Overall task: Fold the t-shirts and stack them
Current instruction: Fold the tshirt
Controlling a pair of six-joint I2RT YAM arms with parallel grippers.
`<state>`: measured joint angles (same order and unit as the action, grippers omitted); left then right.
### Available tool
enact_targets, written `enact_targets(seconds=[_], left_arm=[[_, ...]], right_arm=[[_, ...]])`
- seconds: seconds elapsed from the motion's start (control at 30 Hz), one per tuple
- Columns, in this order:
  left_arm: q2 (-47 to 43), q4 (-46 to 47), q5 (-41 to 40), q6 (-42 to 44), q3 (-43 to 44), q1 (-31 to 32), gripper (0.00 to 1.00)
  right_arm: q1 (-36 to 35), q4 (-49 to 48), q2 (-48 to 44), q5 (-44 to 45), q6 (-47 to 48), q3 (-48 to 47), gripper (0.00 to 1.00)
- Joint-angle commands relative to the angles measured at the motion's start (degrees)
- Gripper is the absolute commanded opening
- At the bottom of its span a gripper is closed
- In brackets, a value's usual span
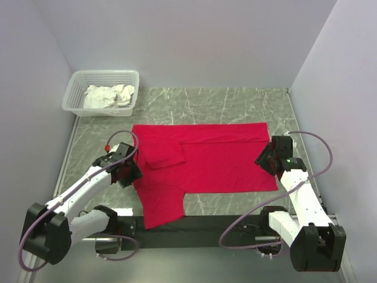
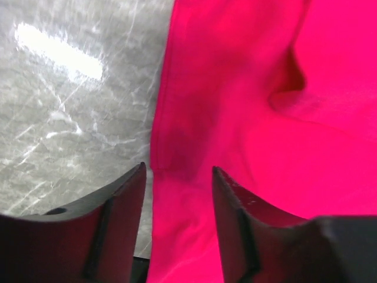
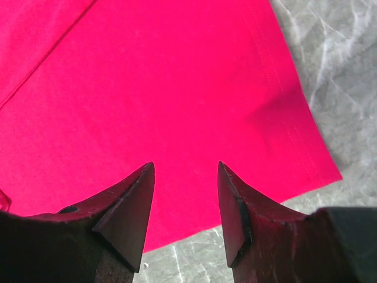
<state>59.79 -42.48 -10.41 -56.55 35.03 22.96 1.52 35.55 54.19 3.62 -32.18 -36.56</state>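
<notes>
Just below the left gripper (image 2: 178,169), fingers half apart and empty, lies the shoulder edge of the t-shirt (image 2: 247,130); the right gripper (image 3: 185,166), likewise parted and empty, hangs above its hem corner. Both should pinch deep, together.

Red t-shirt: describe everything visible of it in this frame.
The plain bright red short-sleeved t-shirt of thin fabric lies flat on the grey marbled table, hem rightward. Its far side is folded inward; the near sleeve overlaps the black strip. The left gripper and right gripper, both open, sit at its ends; contact unclear.
</notes>
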Motion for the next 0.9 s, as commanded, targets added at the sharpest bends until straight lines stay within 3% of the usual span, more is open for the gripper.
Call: enact_targets(seconds=[0.0, 0.33, 0.57, 0.67, 0.7, 0.8, 0.87], left_arm=[[2.08, 0.73, -0.84, -3.21, -0.75, 0.94, 0.51], [5.16, 3.98, -1.36, -3.91, -3.65, 1.74, 0.49], [9.64, 6.53, 0.75, -2.24, -4.26, 2.0, 0.49], [9.56, 6.62, 0.92, -1.89, -4.09, 2.35, 0.39], [9.12, 6.71, 0.75, -1.81, -4.09, 2.53, 0.25], [7.36, 6.62, -0.13, -1.72, -3.83, 2.61, 0.1], [6.48, 6.79, -0.48, -1.8, -4.0, 2.61, 0.05]], right_arm=[[0.24, 1.62, -1.81, 2.53, -0.95, 0.17, 0.54], [1.38, 1.63, -2.52, 3.41, -2.88, 1.14, 0.53], [5.86, 2.68, -1.73, 2.97, -4.38, 1.58, 0.53], [7.26, 3.2, 0.64, 3.5, -5.34, 1.84, 0.53], [7.44, 3.21, 1.35, 3.59, -6.04, 2.1, 0.52], [7.53, 4.87, 3.28, 5.6, -7.36, 1.58, 0.51], [7.53, 5.84, 3.99, 8.85, -8.24, 0.88, 0.5]])
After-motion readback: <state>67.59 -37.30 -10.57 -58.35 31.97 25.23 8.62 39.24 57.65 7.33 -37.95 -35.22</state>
